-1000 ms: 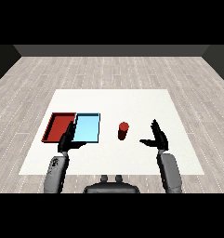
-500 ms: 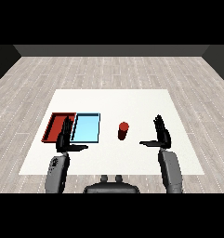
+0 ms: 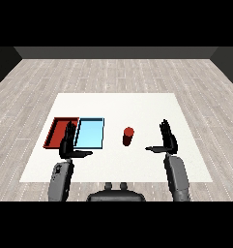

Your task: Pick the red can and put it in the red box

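Observation:
A small red can (image 3: 128,136) stands upright on the white table (image 3: 137,109), right of the two trays. The red tray (image 3: 59,132) lies at the left, with the light blue tray (image 3: 90,133) touching its right side. My right hand (image 3: 168,139) is open, fingers straight up and thumb pointing left, to the right of the can and slightly nearer me, apart from it. My left hand (image 3: 68,144) is open too, raised over the near edge where the two trays meet, covering part of them.
Grey wooden floor surrounds the table. The table's near edge runs just behind my forearms. Nothing else stands on the tabletop.
My right hand has stayed about where it was and its fingers have straightened upward. The left hand and the can have stayed put.

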### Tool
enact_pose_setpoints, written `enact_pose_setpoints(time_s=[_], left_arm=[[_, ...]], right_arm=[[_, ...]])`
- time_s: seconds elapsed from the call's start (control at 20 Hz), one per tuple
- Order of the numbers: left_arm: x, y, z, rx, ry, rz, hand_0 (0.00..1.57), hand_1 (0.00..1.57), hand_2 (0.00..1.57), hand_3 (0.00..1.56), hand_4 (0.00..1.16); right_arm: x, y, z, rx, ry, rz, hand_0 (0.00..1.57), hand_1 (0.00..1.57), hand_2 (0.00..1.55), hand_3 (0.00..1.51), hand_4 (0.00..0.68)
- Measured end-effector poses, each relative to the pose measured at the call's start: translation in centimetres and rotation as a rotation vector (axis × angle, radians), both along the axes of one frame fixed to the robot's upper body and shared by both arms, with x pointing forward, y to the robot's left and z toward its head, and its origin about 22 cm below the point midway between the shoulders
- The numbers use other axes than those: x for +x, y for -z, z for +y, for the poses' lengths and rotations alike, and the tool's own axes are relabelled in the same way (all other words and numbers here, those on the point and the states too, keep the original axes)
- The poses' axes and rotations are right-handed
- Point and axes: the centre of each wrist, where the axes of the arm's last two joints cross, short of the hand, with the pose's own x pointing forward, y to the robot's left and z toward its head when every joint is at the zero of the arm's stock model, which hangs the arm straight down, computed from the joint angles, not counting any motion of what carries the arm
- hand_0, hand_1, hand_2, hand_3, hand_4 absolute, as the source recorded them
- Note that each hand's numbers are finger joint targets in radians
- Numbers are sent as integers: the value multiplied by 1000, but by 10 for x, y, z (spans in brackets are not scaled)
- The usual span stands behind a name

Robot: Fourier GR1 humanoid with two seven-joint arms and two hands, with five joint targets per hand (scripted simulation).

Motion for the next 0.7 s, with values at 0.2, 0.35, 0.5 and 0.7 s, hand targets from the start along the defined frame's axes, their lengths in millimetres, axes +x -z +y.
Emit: enact_pose_setpoints(time_s=[0.2, 0.35, 0.5, 0.7], left_arm=[[-5, 5, 3, -16, 4, -9, 0, 0, 0, 0, 0], [-2, 4, 3, -21, 6, -9, 0, 0, 0, 0, 0], [-5, 3, 5, -27, 5, -13, 0, 0, 0, 0, 0], [-1, 0, 4, -38, 4, -20, 0, 0, 0, 0, 0]], right_arm=[[5, -2, 6, 7, -15, 19, 0, 0, 0, 0, 0], [14, 1, 14, 25, -30, 40, 0, 0, 0, 0, 0], [19, -2, 24, 33, -40, 57, 0, 0, 0, 0, 0], [23, 10, 37, 60, -57, 91, 0, 0, 0, 0, 0]])
